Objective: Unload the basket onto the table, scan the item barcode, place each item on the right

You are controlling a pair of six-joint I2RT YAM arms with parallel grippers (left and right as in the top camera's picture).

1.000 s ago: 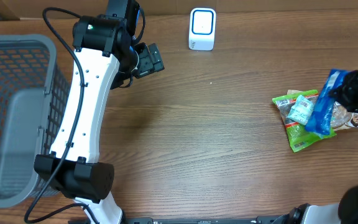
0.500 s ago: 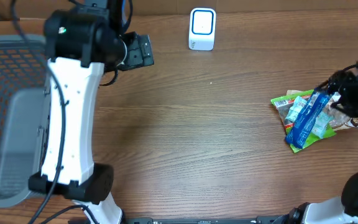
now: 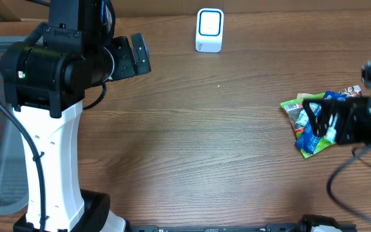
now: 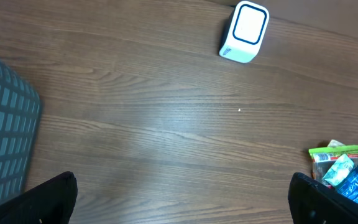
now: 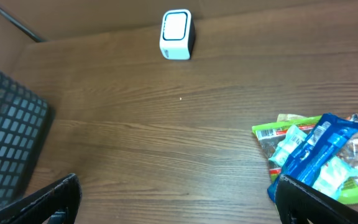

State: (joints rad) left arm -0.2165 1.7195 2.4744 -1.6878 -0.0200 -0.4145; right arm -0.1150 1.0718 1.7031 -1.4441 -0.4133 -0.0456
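The right gripper (image 5: pixel 179 200) is shown with its two dark fingers (image 5: pixel 319 202) set wide apart at the lower corners of the right wrist view, and nothing is held between them. Beneath and just ahead of it the task's item, a blue packet (image 5: pixel 316 152), is seen lying slantwise on top of a small heap of packets (image 3: pixel 304 122) at the right side of the table (image 3: pixel 205 148). A green packet (image 5: pixel 286 129) is partly covered by the blue one, and a pale, clear-looking one is seen at the heap's right edge. The lower end of the blue packet is overlapped in the picture by the right-hand finger; whether the two are touching cannot be told. In the overhead view part of the heap is hidden by this gripper. The left gripper (image 4: pixel 182 204) is likewise shown with its fingers spread to the corners of its own view, with only bare wood between them. It is held over the far left part of the table, well apart from the packets. The scanner (image 3: pixel 209 29), a white block with a blue-outlined face, is placed at the far edge of the table, between the two arms and well apart from the heap. A grey mesh basket (image 5: pixel 5 143) is seen at the table's left side.
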